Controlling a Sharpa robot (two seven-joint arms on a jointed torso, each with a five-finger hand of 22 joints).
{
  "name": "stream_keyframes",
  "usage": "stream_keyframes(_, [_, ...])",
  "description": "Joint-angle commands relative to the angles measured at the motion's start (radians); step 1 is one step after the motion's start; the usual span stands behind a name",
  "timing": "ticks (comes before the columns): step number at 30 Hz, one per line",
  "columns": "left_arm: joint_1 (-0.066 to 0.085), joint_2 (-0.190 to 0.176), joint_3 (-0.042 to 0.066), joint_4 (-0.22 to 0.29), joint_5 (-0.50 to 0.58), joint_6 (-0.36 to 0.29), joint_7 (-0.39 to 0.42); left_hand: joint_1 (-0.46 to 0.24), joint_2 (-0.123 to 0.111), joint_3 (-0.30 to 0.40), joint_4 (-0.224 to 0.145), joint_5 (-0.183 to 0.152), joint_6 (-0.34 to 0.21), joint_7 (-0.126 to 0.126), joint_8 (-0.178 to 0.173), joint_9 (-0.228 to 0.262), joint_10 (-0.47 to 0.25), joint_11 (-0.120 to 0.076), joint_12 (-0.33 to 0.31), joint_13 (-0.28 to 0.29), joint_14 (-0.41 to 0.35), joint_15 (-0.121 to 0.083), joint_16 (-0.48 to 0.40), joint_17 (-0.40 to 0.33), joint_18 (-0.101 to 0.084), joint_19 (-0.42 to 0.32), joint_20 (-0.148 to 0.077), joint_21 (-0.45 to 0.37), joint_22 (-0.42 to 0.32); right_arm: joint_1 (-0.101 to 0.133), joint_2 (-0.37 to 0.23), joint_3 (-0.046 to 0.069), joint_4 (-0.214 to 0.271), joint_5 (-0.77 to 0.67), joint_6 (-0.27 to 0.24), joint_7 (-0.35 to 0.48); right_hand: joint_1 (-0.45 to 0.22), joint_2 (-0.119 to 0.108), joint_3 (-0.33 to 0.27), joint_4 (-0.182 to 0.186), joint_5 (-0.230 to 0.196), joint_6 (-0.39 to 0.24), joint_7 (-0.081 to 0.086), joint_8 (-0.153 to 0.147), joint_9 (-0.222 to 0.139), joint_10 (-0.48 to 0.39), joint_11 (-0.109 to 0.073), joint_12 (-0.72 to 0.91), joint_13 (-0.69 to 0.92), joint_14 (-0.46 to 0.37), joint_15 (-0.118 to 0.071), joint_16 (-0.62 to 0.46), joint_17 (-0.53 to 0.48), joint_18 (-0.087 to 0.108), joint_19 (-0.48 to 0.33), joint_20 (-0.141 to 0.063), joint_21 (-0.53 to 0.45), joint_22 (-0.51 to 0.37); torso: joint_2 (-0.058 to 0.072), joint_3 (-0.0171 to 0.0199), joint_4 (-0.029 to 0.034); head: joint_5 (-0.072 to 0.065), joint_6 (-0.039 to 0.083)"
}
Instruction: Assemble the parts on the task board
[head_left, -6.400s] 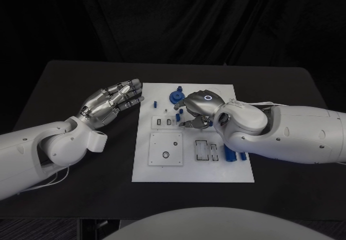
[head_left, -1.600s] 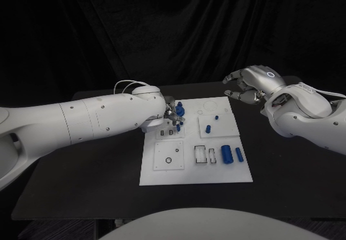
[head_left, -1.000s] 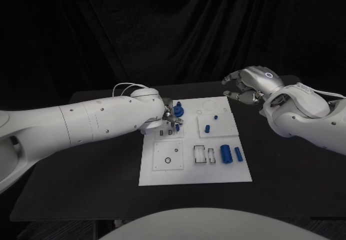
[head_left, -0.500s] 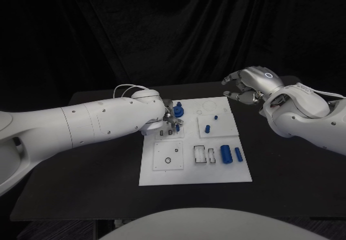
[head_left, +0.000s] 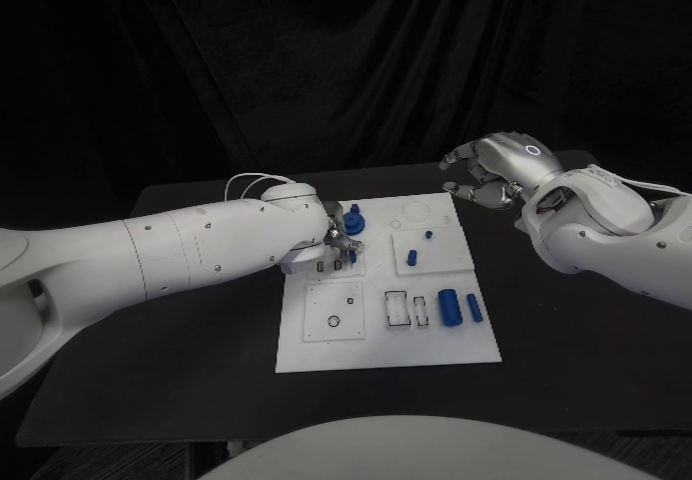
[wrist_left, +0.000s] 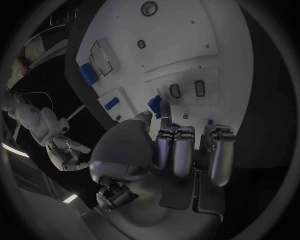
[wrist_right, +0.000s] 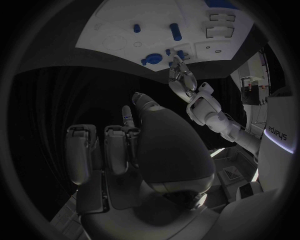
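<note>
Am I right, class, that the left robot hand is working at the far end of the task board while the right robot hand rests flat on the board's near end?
Not quite. In the head view the left robot hand is at the far end of the task board, but the right robot hand hangs raised beyond the board's far right corner, fingers curled, touching nothing.

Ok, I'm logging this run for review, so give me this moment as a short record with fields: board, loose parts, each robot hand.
board: white task board in the middle of the black table
loose parts: two blue cylinders lying side by side near the board's right edge
left robot hand: over the board's far left part, fingertips at a small blue part
right robot hand: raised beyond the board's far right corner, fingers curled, holding nothing
</note>
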Motion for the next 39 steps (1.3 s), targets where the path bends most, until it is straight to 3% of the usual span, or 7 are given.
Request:
stream_keyframes(1, [-0.003,0.003,0.001,0.0,0.0,-0.003,0.013,-0.001,0.006,0.005,-0.004,0.004,0.005,0.002,-0.004,0.002,0.107,-0.008,0.003,0.263,0.104,-0.007,0.002,0.263,0.001,0.066,-0.007,-0.004,0.202,-0.003,0.0,0.001,0.002,-0.003,-0.001,0.002,0.008,0.004,0.007,-0.003,0.006,0.006,0.001,0.004,-0.002,0.08,0.008,-0.005,0.237,0.089,0.007,-0.004,0.214,0.002,0.083,0.007,-0.003,0.251,0.0,0.0,-0.0003,0.001,0.0])
stream_keyframes(11, [-0.007,0.005,0.001,-0.002,0.0,0.002,0.019,0.001,0.007,0.007,-0.006,0.007,0.005,0.002,-0.008,0.003,0.107,-0.008,0.003,0.263,0.104,-0.007,0.002,0.263,0.002,0.064,-0.007,-0.005,0.198,-0.004,0.001,0.001,0.004,-0.003,0.006,-0.003,0.008,0.004,0.007,-0.003,0.007,0.007,0.001,0.004,-0.002,0.08,0.008,-0.006,0.237,0.089,0.007,-0.003,0.214,0.002,0.083,0.007,-0.004,0.25,0.0,-0.0014,0.0014,-0.002,0.0])
stream_keyframes(31, [-0.011,0.012,0.0,-0.01,0.0,0.038,0.019,0.004,0.002,0.009,-0.01,0.015,0.006,0.002,-0.019,0.006,0.107,-0.008,0.003,0.263,0.104,-0.007,0.002,0.263,0.003,0.063,-0.007,-0.006,0.197,-0.005,0.005,0.001,0.001,-0.003,0.029,0.001,-0.002,0.001,0.007,0.005,0.016,0.01,0.003,0.003,-0.005,0.075,0.011,-0.011,0.232,0.087,0.009,-0.011,0.208,0.005,0.077,0.008,-0.014,0.247,-0.001,0.0,-0.0001,-0.001,0.0])
stream_keyframes(39, [-0.012,0.016,0.0,-0.019,0.0,0.032,0.026,0.017,-0.002,0.027,-0.025,0.053,0.016,0.0,-0.041,0.016,0.107,-0.009,0.003,0.263,0.104,-0.008,0.002,0.263,0.003,0.062,-0.008,-0.008,0.195,-0.005,0.005,0.001,0.002,-0.003,0.034,0.001,-0.003,0.001,0.008,0.006,0.019,0.011,0.003,0.003,-0.006,0.074,0.011,-0.011,0.231,0.087,0.009,-0.013,0.207,0.005,0.077,0.009,-0.015,0.246,-0.001,0.0,0.0007,0.001,0.0])
